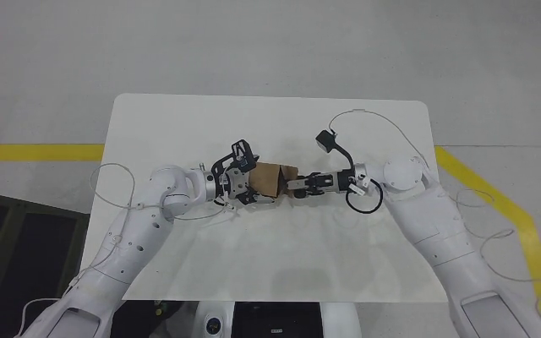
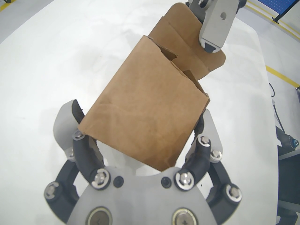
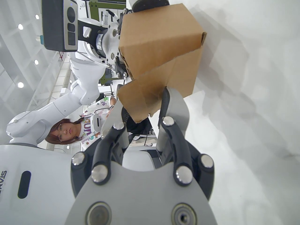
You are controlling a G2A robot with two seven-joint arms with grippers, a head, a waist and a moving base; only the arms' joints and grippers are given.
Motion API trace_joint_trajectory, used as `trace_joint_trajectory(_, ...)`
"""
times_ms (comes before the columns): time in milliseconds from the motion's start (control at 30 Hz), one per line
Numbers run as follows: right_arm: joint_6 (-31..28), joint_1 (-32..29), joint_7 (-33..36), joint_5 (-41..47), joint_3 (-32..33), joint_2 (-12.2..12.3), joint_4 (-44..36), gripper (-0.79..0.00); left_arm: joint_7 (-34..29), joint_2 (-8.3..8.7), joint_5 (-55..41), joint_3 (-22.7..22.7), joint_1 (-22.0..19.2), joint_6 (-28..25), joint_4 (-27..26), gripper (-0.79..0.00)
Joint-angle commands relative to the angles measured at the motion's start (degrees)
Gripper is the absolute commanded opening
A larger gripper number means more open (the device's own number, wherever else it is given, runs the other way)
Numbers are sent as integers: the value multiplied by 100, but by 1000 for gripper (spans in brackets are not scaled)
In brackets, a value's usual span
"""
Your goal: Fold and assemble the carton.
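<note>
Near edge of the white table (image 1: pixel 279 253): two white arms, elbows out, forearms angled inward, wrists meeting over the middle.

Item: left gripper (image 2: pixel 139 113), spread wide, fingers clamped on opposite sides of the carton (image 1: pixel 270 179), a brown cardboard sleeve held by one end.

Item: right gripper (image 3: pixel 143 104), part open, fingers against the end flap (image 3: pixel 138 94) at the carton's other end.

Left wrist view: the carton's body hides most of the left gripper's finger pads; at the far end are notched flaps, and one right finger lies on the outermost, rounded one.

Right wrist view: that flap is bent away from the body, and the carton's shadow falls on the table.

Top view, farther off: a thin white cable (image 1: pixel 380 118) loops over the table's far right part, well apart from the carton. A yellow line (image 1: pixel 51 152) crosses the grey floor beyond.
</note>
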Motion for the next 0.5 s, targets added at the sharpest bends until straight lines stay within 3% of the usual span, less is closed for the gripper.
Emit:
trace_joint_trajectory(0,-24,49,-2,33,-26,-13,55,-523,-16,0,-3,2,-4,-6,-2,0)
trace_joint_trajectory(300,-174,183,11,277,-110,-69,264,-462,-79,5,-26,6,-19,-34,6,0)
trace_joint_trajectory(467,-207,247,17,414,-126,-93,445,-511,-104,4,-27,17,-32,-46,12,0)
